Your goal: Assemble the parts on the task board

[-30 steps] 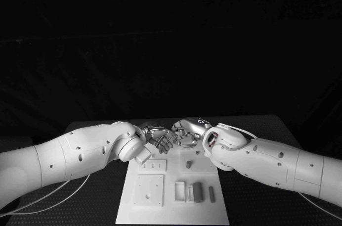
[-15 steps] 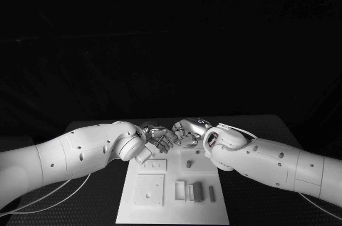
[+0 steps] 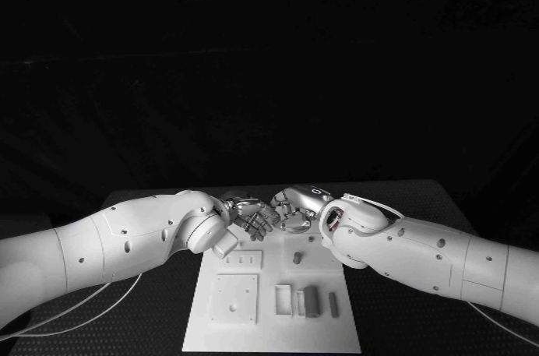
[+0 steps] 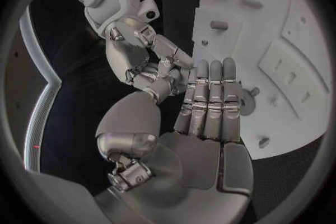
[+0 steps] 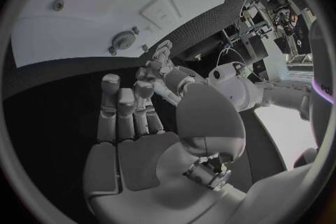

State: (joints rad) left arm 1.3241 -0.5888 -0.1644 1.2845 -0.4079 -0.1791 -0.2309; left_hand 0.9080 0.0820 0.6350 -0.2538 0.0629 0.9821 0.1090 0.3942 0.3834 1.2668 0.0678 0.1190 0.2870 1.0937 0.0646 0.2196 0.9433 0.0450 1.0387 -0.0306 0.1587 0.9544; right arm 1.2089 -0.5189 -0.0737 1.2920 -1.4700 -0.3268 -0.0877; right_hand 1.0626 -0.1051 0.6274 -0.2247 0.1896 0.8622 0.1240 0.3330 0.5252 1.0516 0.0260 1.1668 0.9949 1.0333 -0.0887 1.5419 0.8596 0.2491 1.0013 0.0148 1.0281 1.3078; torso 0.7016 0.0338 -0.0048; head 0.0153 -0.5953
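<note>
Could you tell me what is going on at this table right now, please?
A two-armed robot is set to assemble small parts on the white task board. Both hands hover together over the board's far end: the left hand and the right hand face each other, fingers extended, the left one holding a small part. The other parts, such as a short peg and upright blocks, sit untouched on the board.

Relative to the task board (image 3: 273,325), mid-table: at its far end, left hand (image 3: 249,218) and right hand (image 3: 294,209), close together, fingertips nearly meeting; on its near left, a square plate (image 3: 236,298); beyond that, a smaller plate (image 3: 241,261); at centre, a lone peg (image 3: 297,257); on its near right, a row of upright parts (image 3: 308,301)
</note>
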